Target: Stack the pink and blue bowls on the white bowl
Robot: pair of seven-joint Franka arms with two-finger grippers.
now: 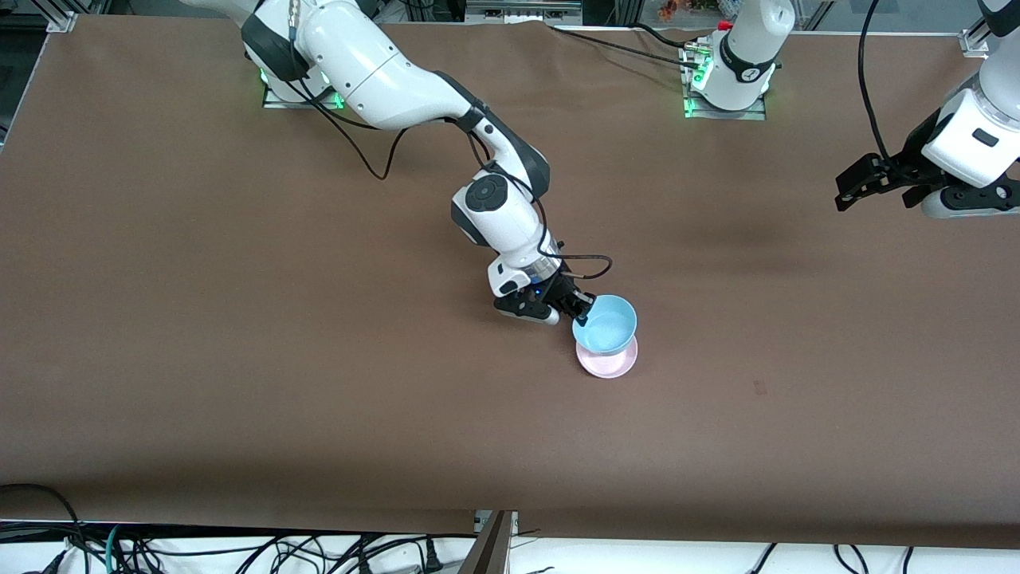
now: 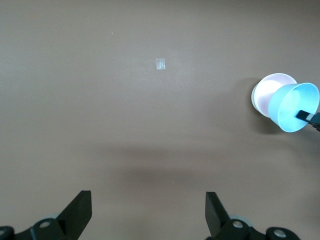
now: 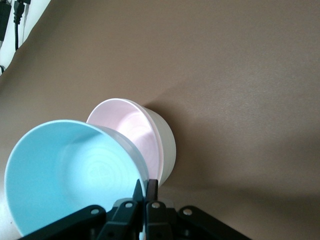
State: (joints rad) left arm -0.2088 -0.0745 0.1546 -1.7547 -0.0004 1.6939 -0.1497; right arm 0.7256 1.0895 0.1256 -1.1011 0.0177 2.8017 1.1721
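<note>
My right gripper (image 1: 582, 314) is shut on the rim of the sky-blue bowl (image 1: 607, 322) and holds it tilted, just over the pink bowl (image 1: 610, 363). In the right wrist view, the gripper (image 3: 145, 187) pinches the blue bowl's (image 3: 65, 170) rim. The pink bowl (image 3: 131, 125) sits nested inside the white bowl (image 3: 169, 146), which stands on the table near its middle. My left gripper (image 1: 846, 190) is open and empty, waiting in the air at the left arm's end of the table. The left wrist view (image 2: 148, 200) shows the blue bowl (image 2: 292, 107) and pink bowl (image 2: 271, 91) farther off.
The brown table (image 1: 239, 319) carries only a small pale tag (image 2: 160, 64) and a faint mark (image 1: 759, 387). Cables (image 1: 239, 550) run along the table's edge nearest the front camera. The arm bases (image 1: 725, 96) stand along the edge farthest from it.
</note>
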